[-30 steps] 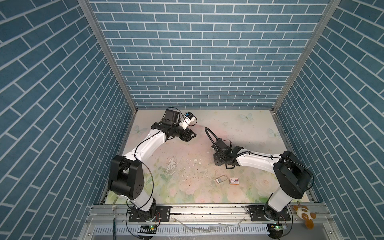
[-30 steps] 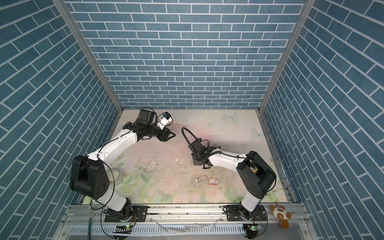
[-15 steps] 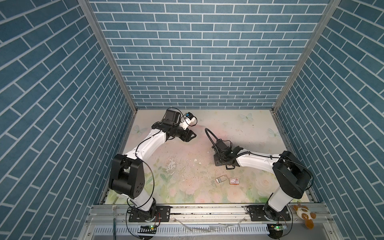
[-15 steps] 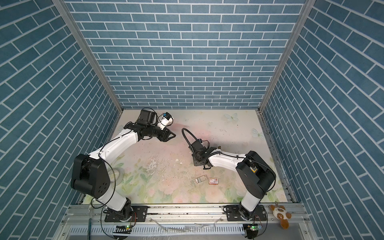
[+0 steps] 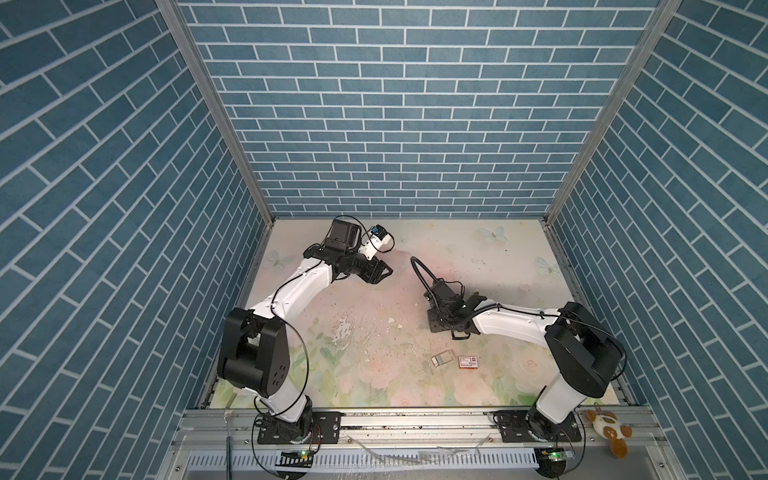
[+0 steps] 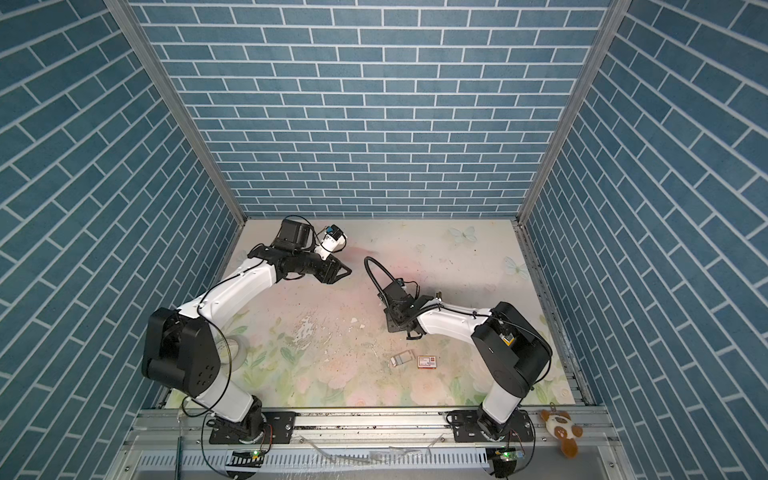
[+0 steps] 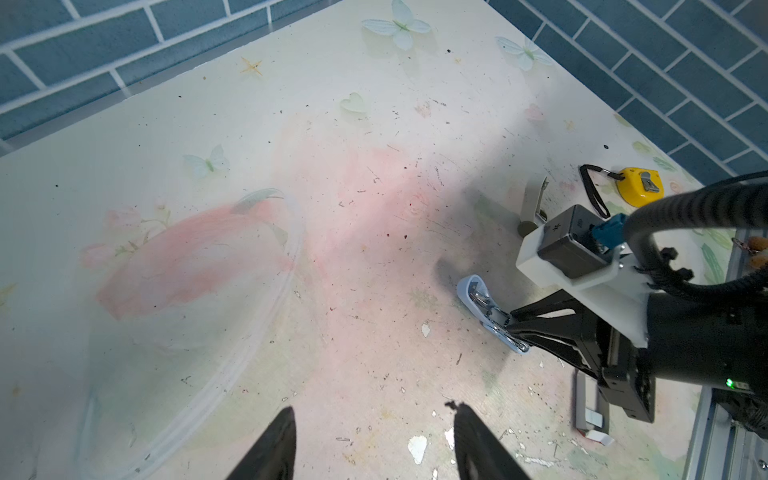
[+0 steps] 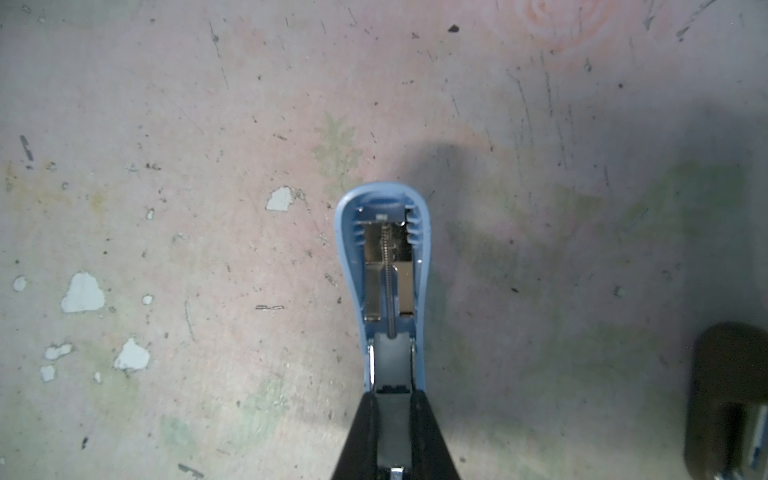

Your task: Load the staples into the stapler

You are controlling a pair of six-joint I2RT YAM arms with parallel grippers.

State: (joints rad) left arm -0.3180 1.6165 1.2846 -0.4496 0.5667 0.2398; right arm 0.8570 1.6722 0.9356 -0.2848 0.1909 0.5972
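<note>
The stapler (image 8: 386,270) is pale blue and swung open, its metal channel and spring facing up. My right gripper (image 8: 392,399) is shut on its rear end, low over the table; the left wrist view shows the stapler (image 7: 486,307) jutting out from those black fingers. In both top views the right gripper (image 5: 436,326) (image 6: 395,326) covers the stapler. The staples (image 5: 441,358) (image 6: 402,357) lie in a small pale tray on the table, nearer the front than the right gripper. My left gripper (image 5: 384,272) (image 7: 372,415) hangs open and empty over the back of the table, just left of the middle.
A red-and-white printed box (image 5: 468,362) (image 6: 427,362) lies just right of the tray. A yellow tape measure (image 7: 638,187) and a drab olive object (image 7: 532,203) sit behind the right arm. A tape roll (image 6: 237,349) lies by the left arm's base. A plush toy (image 5: 609,428) rests on the front rail.
</note>
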